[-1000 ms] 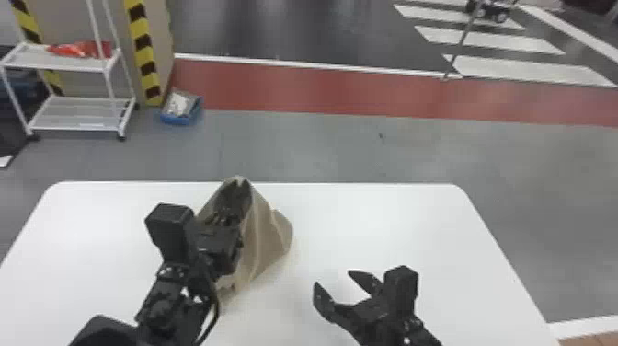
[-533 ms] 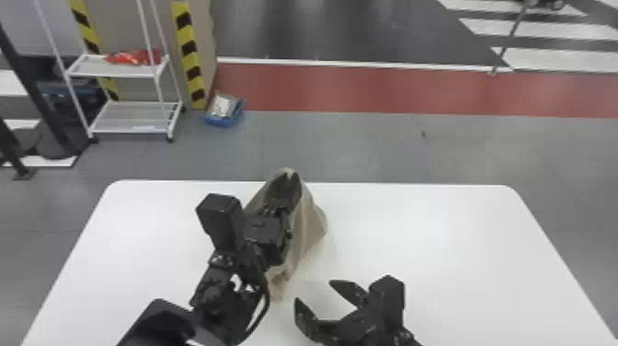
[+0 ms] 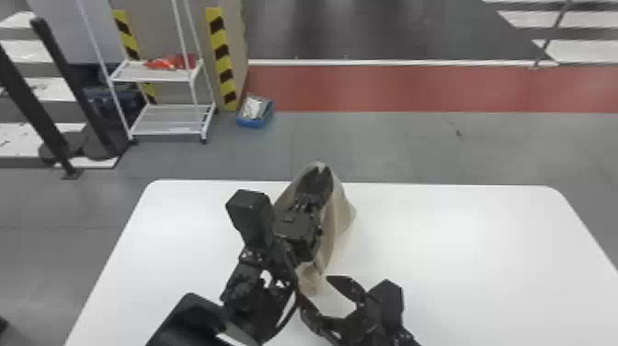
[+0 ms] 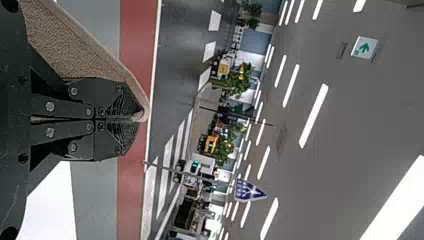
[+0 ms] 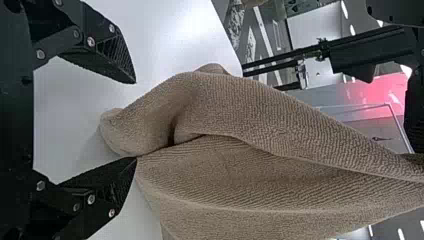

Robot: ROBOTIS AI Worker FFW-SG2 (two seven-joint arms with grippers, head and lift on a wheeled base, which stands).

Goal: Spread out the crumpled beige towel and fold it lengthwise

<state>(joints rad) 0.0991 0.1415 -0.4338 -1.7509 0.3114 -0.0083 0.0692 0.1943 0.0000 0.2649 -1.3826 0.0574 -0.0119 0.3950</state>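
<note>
Left black gripper [image 4: 136,119] has the crumpled beige cloth towel [image 5: 280,150] pinched, right black gripper [image 5: 135,120] gapes empty, so spreading and folding both remain.

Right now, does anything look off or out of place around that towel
Nothing looks spilled or damaged. The towel isn't flat yet: it hangs bunched from the left gripper, its lower end drooping near the open right gripper. For a towel being spread, that seems normal, not odd.
</note>
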